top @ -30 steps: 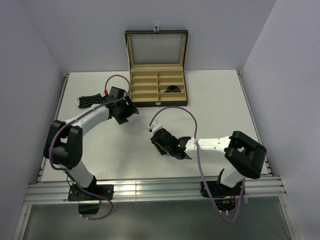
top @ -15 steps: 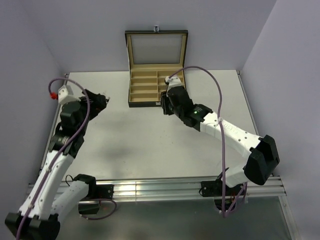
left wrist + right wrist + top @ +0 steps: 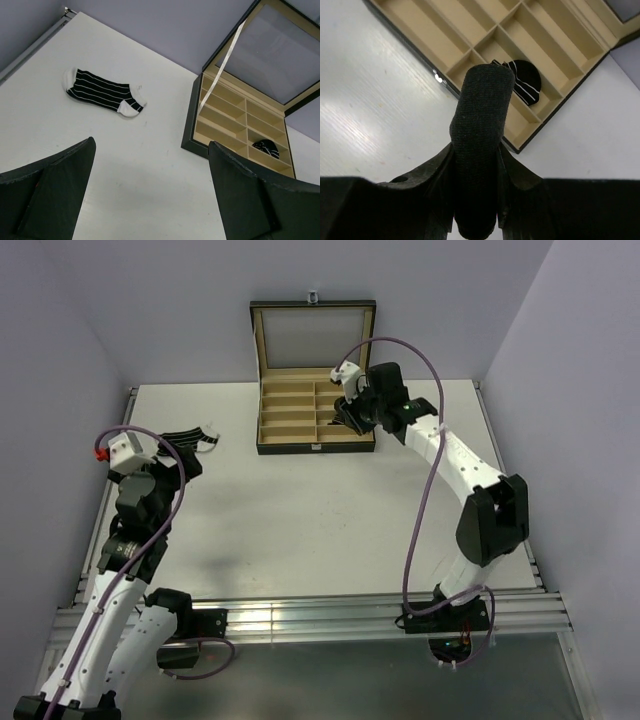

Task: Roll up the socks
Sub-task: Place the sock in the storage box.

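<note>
Right wrist view is showing the right tool (image 3: 477, 172) clamping a rolled plain black sock (image 3: 482, 100) in a narrow grip, with the bundle poking forward past the fingers. It is hanging over the near part of the box (image 3: 420, 56), just short of the compartment where a rolled striped sock (image 3: 522, 82) is lying. Judging the step in hand: depositing this bundle in a free compartment. To do it well, I am advising centring the roll over an empty cell beside the occupied one and lowering until it is sitting between the tan dividers. Only then should the tool be letting go, so the roll is not springing open or catching on a divider. Left wrist view is giving what this one is not: the left tool (image 3: 152, 150) standing wide with nothing in it. It is also showing a flat striped sock (image 3: 102, 92) lying on the desk (image 3: 165, 200) well to the left of the box, not yet rolled. Top external view is adding only the overall layout. There the right tool is hiding the box's right-hand compartments, so I cannot tell the bundle's height over them.
</note>
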Robot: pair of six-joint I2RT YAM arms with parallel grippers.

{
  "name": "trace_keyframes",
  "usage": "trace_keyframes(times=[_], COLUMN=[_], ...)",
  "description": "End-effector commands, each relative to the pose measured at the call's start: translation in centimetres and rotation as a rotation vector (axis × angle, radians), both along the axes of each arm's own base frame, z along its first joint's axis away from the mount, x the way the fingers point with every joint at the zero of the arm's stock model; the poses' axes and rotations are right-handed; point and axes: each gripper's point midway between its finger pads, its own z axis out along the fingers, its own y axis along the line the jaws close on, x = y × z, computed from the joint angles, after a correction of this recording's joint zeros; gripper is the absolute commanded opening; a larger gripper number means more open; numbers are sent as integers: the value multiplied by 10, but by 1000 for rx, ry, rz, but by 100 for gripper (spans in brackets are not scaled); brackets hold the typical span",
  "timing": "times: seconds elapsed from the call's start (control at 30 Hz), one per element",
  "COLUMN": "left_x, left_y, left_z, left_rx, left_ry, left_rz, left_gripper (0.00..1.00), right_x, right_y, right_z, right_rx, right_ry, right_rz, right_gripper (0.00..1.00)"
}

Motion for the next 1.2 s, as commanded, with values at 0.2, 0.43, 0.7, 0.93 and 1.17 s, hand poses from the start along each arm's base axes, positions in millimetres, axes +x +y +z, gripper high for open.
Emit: trace_keyframes(times=[0.2,0.43,0.7,0.93,1.17], left_x=[5,4,9,14,16], left_y=[7,4,6,3,2], left_z=[-5,-9,-20,-26,-32], left_rx=[44,48,63,74,78], left_ry=[-19,-15,21,41,59], left_rz=[34,20,35,20,17], left_gripper=[99,99,99,99,99], right_x=[33,56,83,86,96], right_y=[-19,-18,-25,-17,-17], right_z=[-47,-68,-106,-122,-140], right_rx=[-255,-317,-431,-438,-447], right_ry=[126,63,73,58,34], right_rz=[355,464,495,576,561], right_gripper=[0,0,0,0,1])
